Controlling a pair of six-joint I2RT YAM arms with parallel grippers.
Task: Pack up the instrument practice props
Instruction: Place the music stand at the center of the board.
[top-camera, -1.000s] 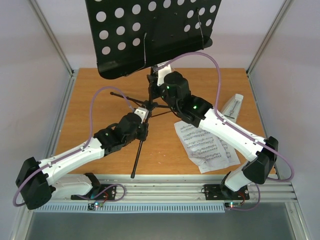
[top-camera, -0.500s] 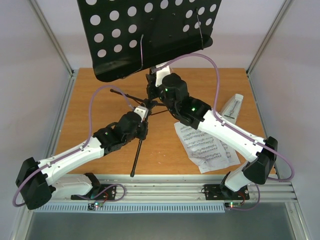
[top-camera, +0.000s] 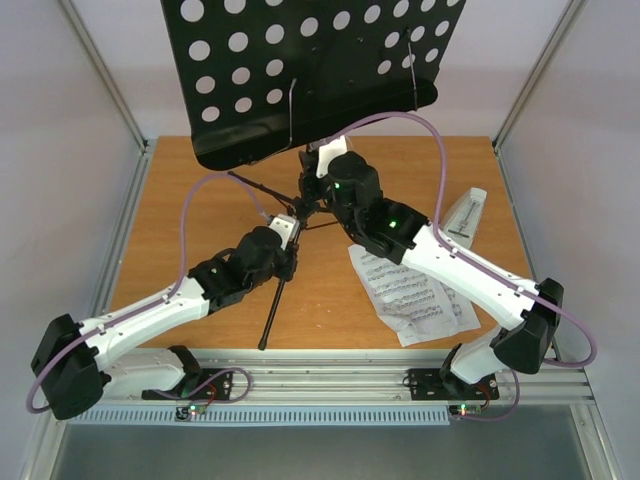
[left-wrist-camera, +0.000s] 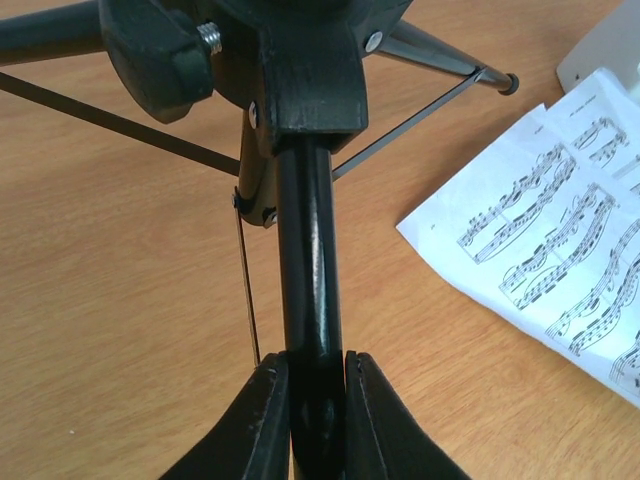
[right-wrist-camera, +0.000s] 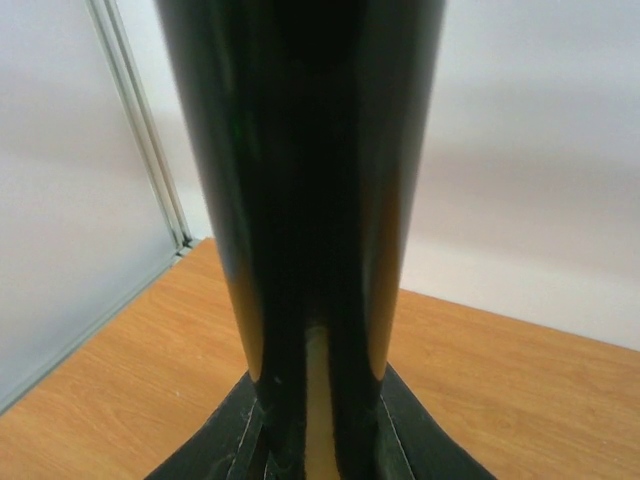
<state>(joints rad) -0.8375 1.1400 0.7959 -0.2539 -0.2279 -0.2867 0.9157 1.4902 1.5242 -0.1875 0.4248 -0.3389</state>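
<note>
The black music stand (top-camera: 300, 70) stands at the table's back, its round-holed desk filling the top of the overhead view. My left gripper (top-camera: 291, 238) is shut on the tripod's near leg (left-wrist-camera: 308, 290) just below the hub, and the left gripper (left-wrist-camera: 318, 400) has both pads pressed against the tube. My right gripper (top-camera: 322, 166) is shut on the upright post (right-wrist-camera: 300, 200) under the desk, the right gripper (right-wrist-camera: 318, 430) clamping it close to the lens. White sheet-music pages (top-camera: 415, 290) lie flat right of the tripod, with pages (left-wrist-camera: 560, 250) beside the leg. The pale metronome (top-camera: 466, 214) stands at the right edge.
The wooden table (top-camera: 200, 250) is fenced by white walls and slanted aluminium posts (top-camera: 105, 80). A metal rail (top-camera: 330, 375) with both arm bases runs along the near edge. Purple cables (top-camera: 195, 215) loop above each arm. The near tripod leg's foot (top-camera: 264, 346) reaches almost to the rail.
The holed desk has swung to the right and slightly down in the overhead view. The right arm shifted a little with the post. The left gripper keeps its hold on the leg.
</note>
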